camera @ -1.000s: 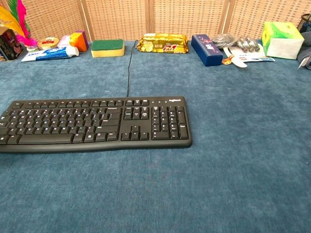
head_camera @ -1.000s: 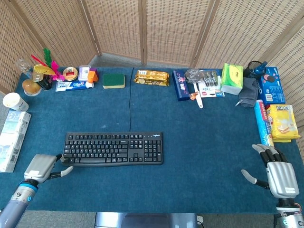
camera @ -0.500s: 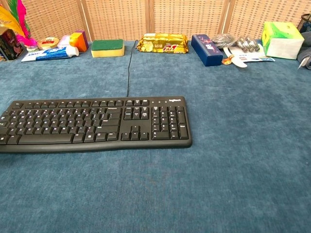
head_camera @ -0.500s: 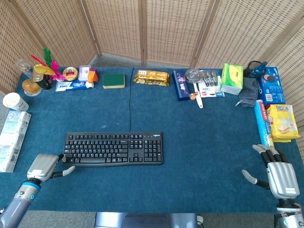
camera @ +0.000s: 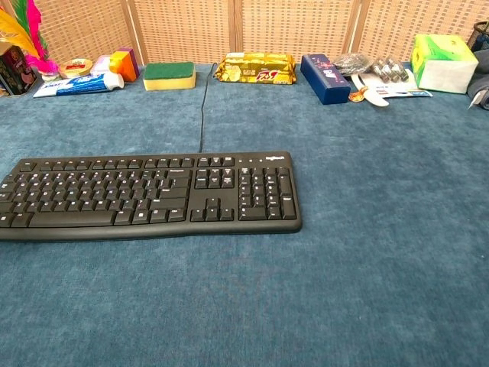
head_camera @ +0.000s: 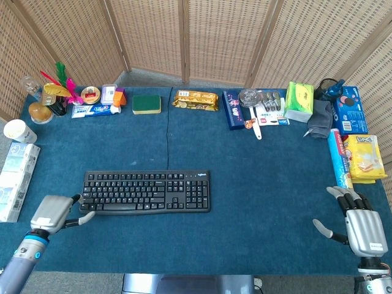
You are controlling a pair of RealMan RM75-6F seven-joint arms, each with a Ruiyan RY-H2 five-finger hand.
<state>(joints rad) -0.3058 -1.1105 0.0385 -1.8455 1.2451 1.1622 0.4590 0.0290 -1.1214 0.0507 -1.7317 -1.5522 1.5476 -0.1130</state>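
Observation:
A black keyboard [head_camera: 147,192] lies flat on the blue table cloth [head_camera: 257,177], left of centre; in the chest view the keyboard [camera: 149,195] fills the left half, its cable running to the back edge. My left hand [head_camera: 54,214] rests at the keyboard's near left corner, fingers reaching to its edge, holding nothing. My right hand [head_camera: 357,225] lies at the front right of the table, fingers apart and empty, just below a yellow snack bag [head_camera: 364,158]. Neither hand shows in the chest view.
Along the back stand a toothpaste tube [head_camera: 95,110], a green sponge [head_camera: 146,103], a biscuit pack [head_camera: 196,100], a dark blue box [head_camera: 233,109] and a green tissue box [head_camera: 299,101]. A paper cup [head_camera: 15,131] and a white pack [head_camera: 15,181] sit at the left edge.
My left hand has shifted slightly by the keyboard's near left corner. The keyboard and my right hand have stayed put.

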